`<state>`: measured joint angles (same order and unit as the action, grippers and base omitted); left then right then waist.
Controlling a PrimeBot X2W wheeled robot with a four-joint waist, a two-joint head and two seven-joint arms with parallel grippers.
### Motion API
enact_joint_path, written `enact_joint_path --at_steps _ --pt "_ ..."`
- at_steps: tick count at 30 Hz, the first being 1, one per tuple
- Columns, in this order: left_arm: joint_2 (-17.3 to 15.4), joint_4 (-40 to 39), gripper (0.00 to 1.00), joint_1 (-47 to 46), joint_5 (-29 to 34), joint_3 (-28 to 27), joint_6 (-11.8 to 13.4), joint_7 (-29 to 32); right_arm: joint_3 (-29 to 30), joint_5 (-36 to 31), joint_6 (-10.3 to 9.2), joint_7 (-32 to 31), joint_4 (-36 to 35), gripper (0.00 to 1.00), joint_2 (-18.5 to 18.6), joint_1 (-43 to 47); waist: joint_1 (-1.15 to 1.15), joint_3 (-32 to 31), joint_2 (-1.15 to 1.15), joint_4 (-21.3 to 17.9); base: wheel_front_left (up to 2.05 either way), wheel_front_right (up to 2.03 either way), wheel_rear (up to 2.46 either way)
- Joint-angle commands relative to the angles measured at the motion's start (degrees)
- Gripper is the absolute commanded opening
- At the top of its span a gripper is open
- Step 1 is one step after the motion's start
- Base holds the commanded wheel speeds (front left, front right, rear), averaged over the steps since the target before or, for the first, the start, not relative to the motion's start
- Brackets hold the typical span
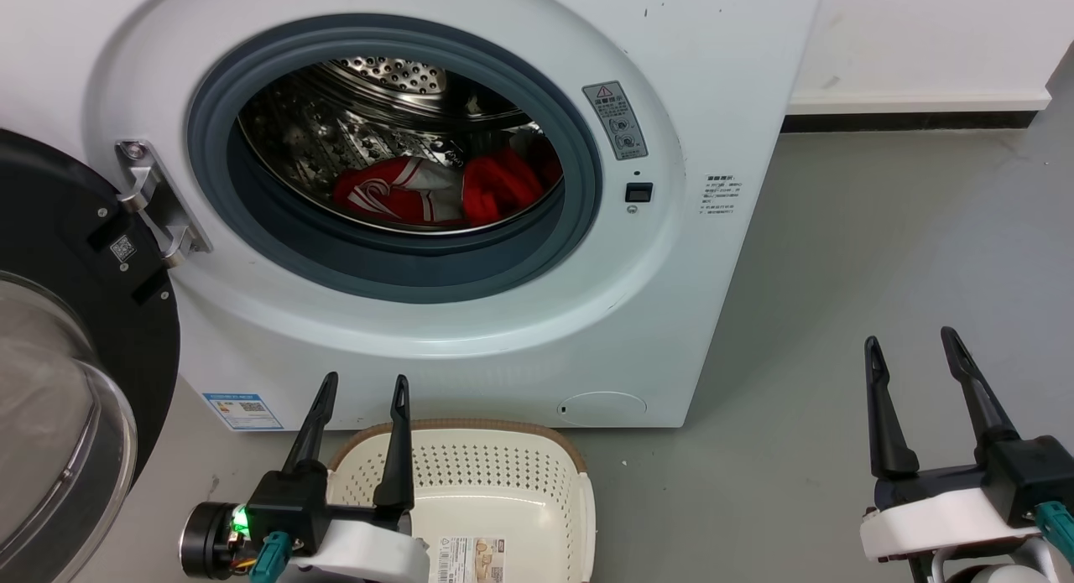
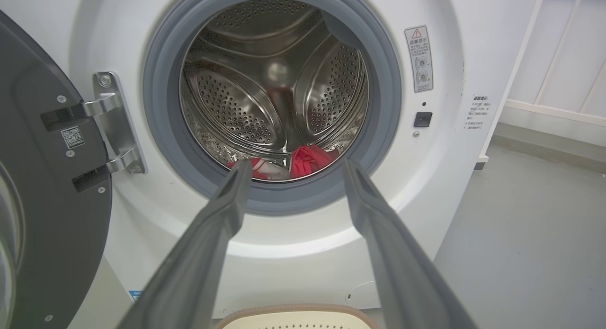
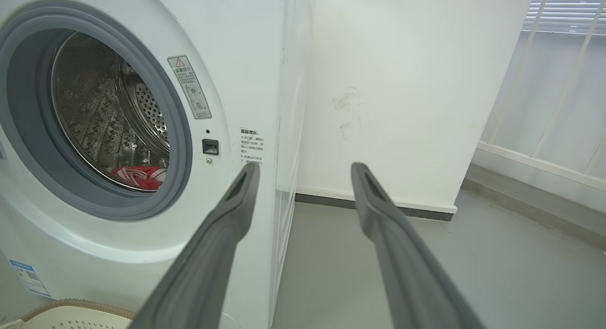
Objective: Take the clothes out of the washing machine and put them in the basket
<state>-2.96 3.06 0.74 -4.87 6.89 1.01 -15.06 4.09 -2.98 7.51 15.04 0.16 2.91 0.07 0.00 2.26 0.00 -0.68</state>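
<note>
Nothing's out yet: the striped garment (image 1: 394, 193) and the plain red garment (image 1: 503, 184) both lie in the washing machine (image 1: 520, 340). The basket (image 1: 487, 474) sits just below with no clothes in it. Left gripper (image 1: 365, 386) and right gripper (image 1: 910, 340): jaws wide, holding nothing.

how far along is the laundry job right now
Done: only the door stands open. In hand: nothing; left gripper and right gripper are open, outside the washing machine. Left: the striped garment and the plain red garment lie in the drum; the basket is empty.
</note>
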Motion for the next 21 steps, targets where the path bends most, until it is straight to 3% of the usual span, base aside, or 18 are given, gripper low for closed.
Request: enact_joint_path --at_steps 1,13,21 --pt "0.12 -0.14 1.0 0.19 -0.17 -0.04 0.03 -0.18 0.04 0.28 -0.04 0.22 0.05 1.0 -0.05 0.54 0.0 0.0 0.0 0.01 0.0 0.0 0.0" --pt "0.12 0.43 1.0 -0.25 -0.43 -0.94 -0.28 -0.17 -0.05 0.86 -0.04 0.21 -0.28 1.0 -0.05 -0.59 0.0 1.46 0.0 -0.79 0.0 0.0 0.0" --pt "0.11 3.48 1.0 -5.08 0.82 -1.49 -1.66 -0.17 0.19 1.06 -0.04 0.19 -2.16 1.0 -0.06 -3.64 0.0 8.56 0.0 -2.36 0.0 0.0 0.0"
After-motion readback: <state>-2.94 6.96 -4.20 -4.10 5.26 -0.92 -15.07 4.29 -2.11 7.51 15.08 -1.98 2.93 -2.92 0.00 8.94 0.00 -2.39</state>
